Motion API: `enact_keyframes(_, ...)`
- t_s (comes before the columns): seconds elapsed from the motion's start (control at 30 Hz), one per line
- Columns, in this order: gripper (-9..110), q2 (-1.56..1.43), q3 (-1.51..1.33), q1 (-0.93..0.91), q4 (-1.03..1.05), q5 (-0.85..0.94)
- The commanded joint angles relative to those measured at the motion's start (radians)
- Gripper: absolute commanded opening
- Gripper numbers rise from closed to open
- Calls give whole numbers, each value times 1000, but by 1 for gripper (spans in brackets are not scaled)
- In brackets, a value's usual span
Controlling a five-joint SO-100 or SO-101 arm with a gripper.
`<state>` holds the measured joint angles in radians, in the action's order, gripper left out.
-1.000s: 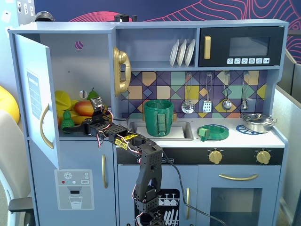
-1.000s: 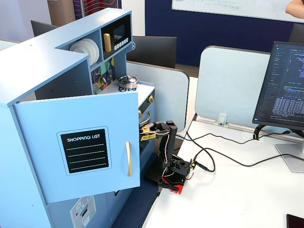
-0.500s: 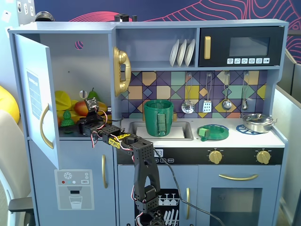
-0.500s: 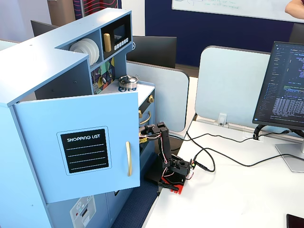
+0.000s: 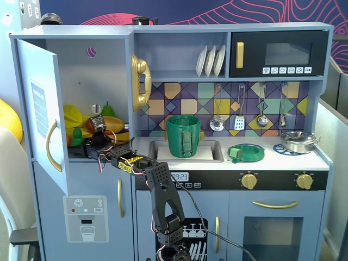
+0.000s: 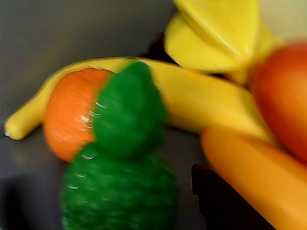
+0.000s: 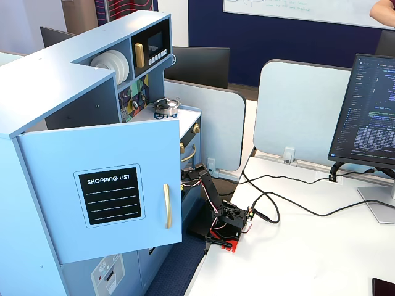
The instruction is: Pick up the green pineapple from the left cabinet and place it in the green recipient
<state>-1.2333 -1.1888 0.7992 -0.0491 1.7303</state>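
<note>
Banana (image 6: pixel 201 103), orange fruit (image 6: pixel 69 112), plates (image 5: pixel 211 60)

The arm (image 5: pixel 163 190) reaches up leftward, its tool (image 5: pixel 93 142) extended level.

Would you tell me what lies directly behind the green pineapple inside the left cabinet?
In the wrist view, an orange fruit and a yellow banana lie behind the green pineapple. The pineapple covers part of both, so whether they touch it cannot be told.

Tool (image 5: pixel 98 136) inside left cabinet (image 5: pixel 103 76) nr green pineapple (image 5: pixel 77 136).
</note>
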Motion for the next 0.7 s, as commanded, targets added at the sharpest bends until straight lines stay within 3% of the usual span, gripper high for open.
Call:
enact_keyframes(0.0,0,-14,78,14,49,92)
enact_keyframes(0.3,0,-100,21,17,40,112)
enact_keyframes(0.67,0,-755,-523,20,37,167)
